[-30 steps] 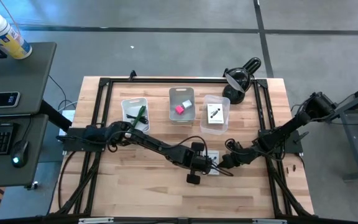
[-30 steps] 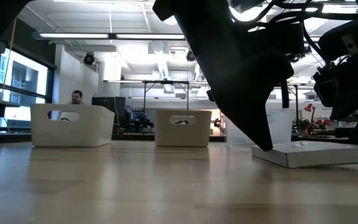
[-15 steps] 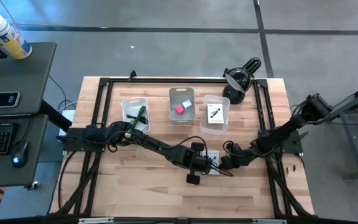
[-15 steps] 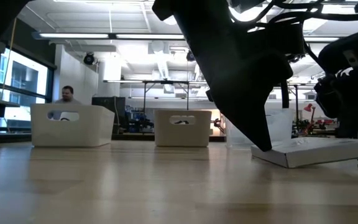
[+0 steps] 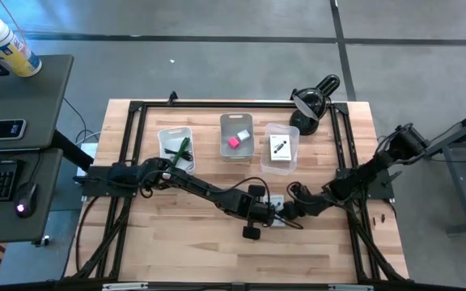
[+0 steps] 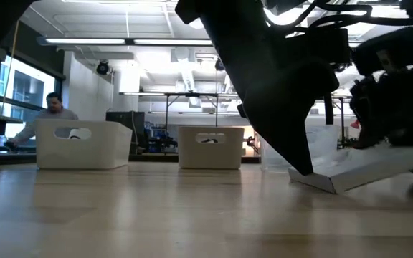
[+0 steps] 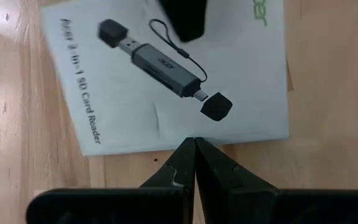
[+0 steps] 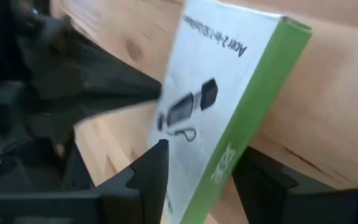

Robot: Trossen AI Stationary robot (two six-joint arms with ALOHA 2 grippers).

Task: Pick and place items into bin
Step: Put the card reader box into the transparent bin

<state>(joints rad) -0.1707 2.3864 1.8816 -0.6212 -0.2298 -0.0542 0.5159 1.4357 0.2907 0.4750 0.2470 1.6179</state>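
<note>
The wooden table [image 5: 176,250] carries two whitish bins [image 5: 237,136] and one clear bin in a row along its far half, with one black desk lamp [image 5: 311,103] beyond them at the right. Two dark arms reach toward the table's near centre. The left bin [image 5: 175,149] holds one green pen [image 5: 182,149]; the middle bin holds one pink block [image 5: 234,142] beside one white cube [image 5: 244,137]; the right bin [image 5: 279,149] holds one white card with black print [image 5: 279,146]. One flat white SD card reader box [image 7: 166,74] with a green edge lies between the grippers, its right end tilted up off the wood in the low view. The right gripper [image 8: 197,171] is closing on that box at its edge. The left gripper [image 7: 194,155], fingers pressed together, rests its tips just at the box's near edge. One person [image 6: 45,118] shows in the room behind.
</note>
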